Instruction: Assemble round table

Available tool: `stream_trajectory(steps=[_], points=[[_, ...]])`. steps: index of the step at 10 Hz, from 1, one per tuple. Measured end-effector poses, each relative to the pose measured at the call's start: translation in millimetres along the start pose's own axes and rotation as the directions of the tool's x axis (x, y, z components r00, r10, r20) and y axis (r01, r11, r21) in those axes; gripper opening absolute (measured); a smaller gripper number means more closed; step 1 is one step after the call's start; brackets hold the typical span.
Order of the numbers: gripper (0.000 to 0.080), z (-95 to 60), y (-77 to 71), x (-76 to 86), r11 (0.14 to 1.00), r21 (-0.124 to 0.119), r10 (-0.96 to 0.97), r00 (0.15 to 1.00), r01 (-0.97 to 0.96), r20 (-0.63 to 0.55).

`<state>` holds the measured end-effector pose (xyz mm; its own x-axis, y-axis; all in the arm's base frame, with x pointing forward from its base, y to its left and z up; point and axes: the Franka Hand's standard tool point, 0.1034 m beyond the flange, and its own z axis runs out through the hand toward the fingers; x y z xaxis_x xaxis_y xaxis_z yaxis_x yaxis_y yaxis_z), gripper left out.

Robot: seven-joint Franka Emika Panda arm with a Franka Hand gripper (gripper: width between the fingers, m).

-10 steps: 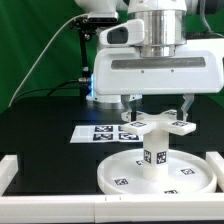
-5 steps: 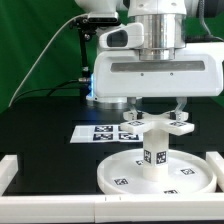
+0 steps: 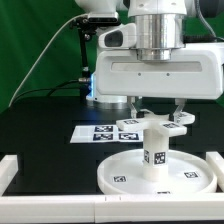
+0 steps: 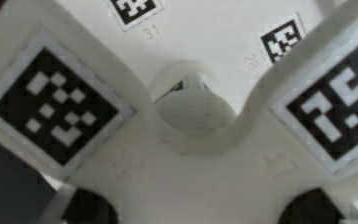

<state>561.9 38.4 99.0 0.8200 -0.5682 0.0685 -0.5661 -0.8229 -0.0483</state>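
Observation:
The round disc top (image 3: 122, 176) lies flat on the black table near the front. The short thick leg (image 3: 155, 150) stands upright on its middle, tag facing me. The cross-shaped foot (image 3: 152, 124) sits on top of the leg. My gripper (image 3: 158, 106) hangs straight above, one finger on each side of the foot, shut on it. In the wrist view the foot (image 4: 194, 110) fills the picture with its tags, the leg showing below between two arms, and the dark fingertips (image 4: 69, 205) flank it.
The marker board (image 3: 92, 133) lies on the table just behind the disc top. White rails border the table at the exterior view's left (image 3: 8, 170) and right (image 3: 218, 165). The robot's base (image 3: 100, 88) stands behind.
The two fingers have come closer together onto the foot. The foot's arms have turned slightly on the leg.

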Motion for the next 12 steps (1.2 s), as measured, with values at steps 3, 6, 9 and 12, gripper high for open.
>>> stream_trajectory(steps=[3, 6, 9, 12], points=[[0.0440, -0.1, -0.2, -1.1, 0.927, -0.001, 0.374, 0.927, -0.374, 0.004], [0.0440, -0.4, 0.4, -1.3, 0.768, 0.013, 0.639, 0.768, -0.640, 0.037], [0.0440, -0.3, 0.3, -1.5, 0.690, 0.016, 0.722, 0.690, -0.724, 0.056], [0.0623, -15.6, -4.1, -0.2, 0.702, 0.029, 0.708, 0.702, -0.712, 0.075]])
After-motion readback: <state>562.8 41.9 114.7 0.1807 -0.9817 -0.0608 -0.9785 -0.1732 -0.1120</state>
